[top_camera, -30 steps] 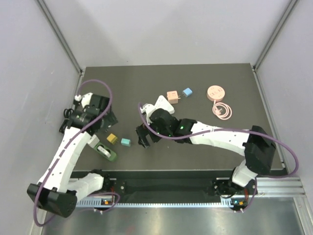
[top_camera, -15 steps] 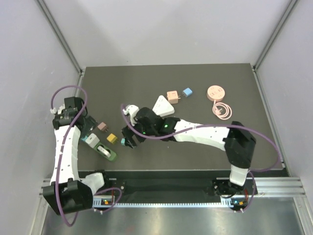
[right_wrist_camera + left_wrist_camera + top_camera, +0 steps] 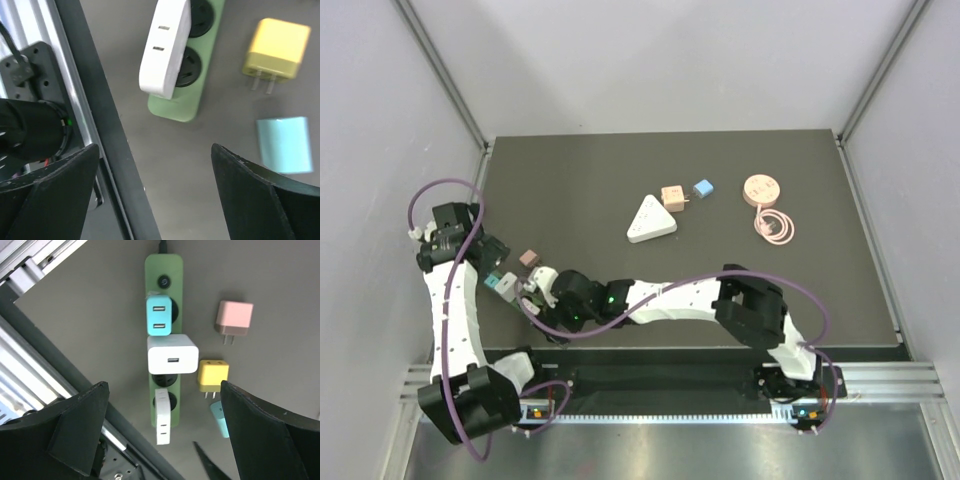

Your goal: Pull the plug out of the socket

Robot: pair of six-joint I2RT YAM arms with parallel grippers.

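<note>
Left wrist view: the long green power strip (image 3: 161,270) lies on the dark grey surface (image 3: 100,300) with three plugs seated in a row along it. They are a turquoise two-port USB adapter (image 3: 160,315), a square white charger (image 3: 172,354) touching it, and a slim white adapter (image 3: 162,416) at the near end, with a bare socket showing between the two white ones. Loose beside the strip lie a pink plug (image 3: 235,319), a yellow plug (image 3: 213,376) and a pale blue plug (image 3: 220,419). The left fingers (image 3: 75,432) stand wide apart above the strip, holding nothing. In the right wrist view the right fingers (image 3: 50,192) are likewise spread and empty, hovering by the strip's end where the slim white adapter sits, near the surface's front edge
</note>
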